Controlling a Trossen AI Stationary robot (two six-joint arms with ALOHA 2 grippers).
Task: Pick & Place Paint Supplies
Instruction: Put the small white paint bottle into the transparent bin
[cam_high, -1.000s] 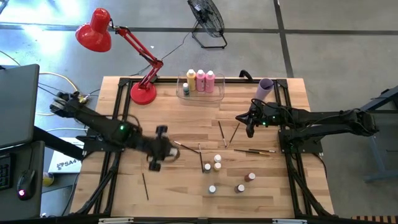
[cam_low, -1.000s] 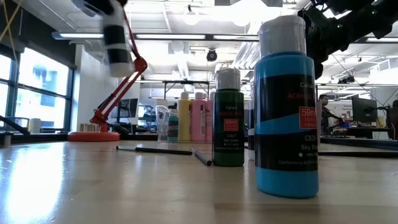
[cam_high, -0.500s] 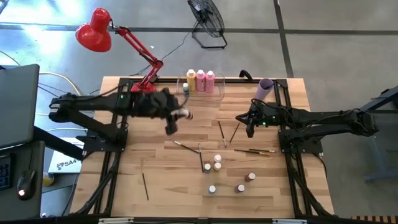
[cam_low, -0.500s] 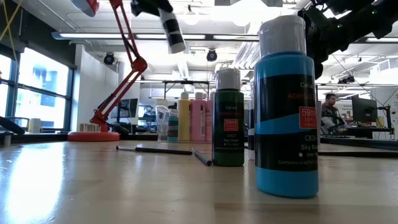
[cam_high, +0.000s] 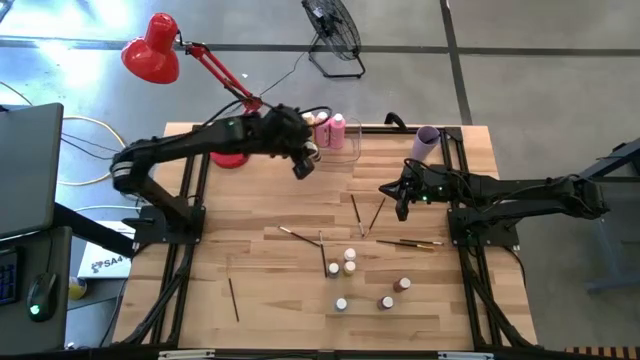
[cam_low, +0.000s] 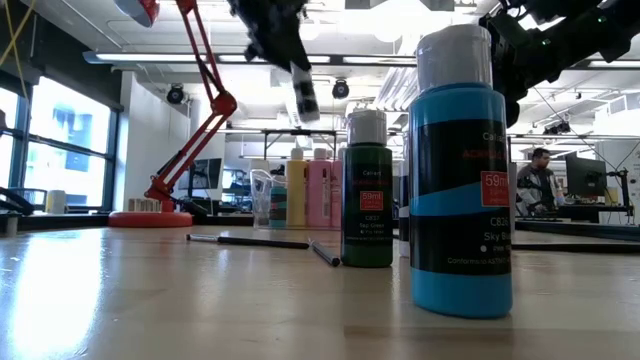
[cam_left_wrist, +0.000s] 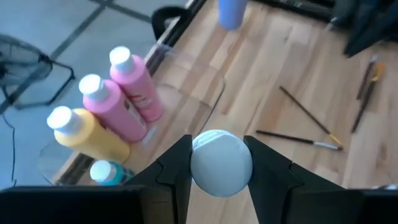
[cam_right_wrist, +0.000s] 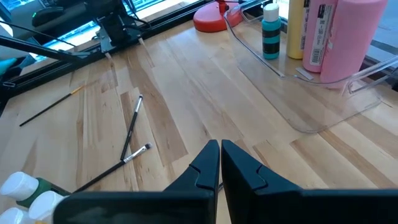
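My left gripper (cam_high: 300, 160) is shut on a small white-capped bottle (cam_left_wrist: 221, 163), high over the table's far middle, just in front of the clear bin (cam_high: 345, 152). In the bin stand two pink bottles (cam_left_wrist: 134, 87), a yellow one (cam_left_wrist: 84, 134) and a tiny teal one (cam_left_wrist: 109, 173). Several tiny bottles (cam_high: 349, 262) stand on the wood near the middle. Thin brushes (cam_high: 357, 215) lie flat around them. My right gripper (cam_high: 400, 198) hangs shut over the right middle, holding nothing. My left gripper pinches the small bottle between its two fingers (cam_left_wrist: 177, 168), one on each opposite side, and the bottle's white round end (cam_left_wrist: 221, 155) shows between them. The bottle (cam_low: 303, 97) juts out below the fingers, tilted, lifted well clear of the table.
A red desk lamp (cam_high: 152, 50) stands at the far left, its base partly under my left arm. A lilac cup (cam_high: 427, 141) is at the far right. Close to the low camera stand a blue bottle (cam_low: 460, 170) and a green one (cam_low: 367, 190).
My left gripper has carried the small bottle from the table's left middle toward the far edge and to the right, rising and turning as it went. It now hangs beside the clear bin. The bottle has stayed in the fingers throughout.
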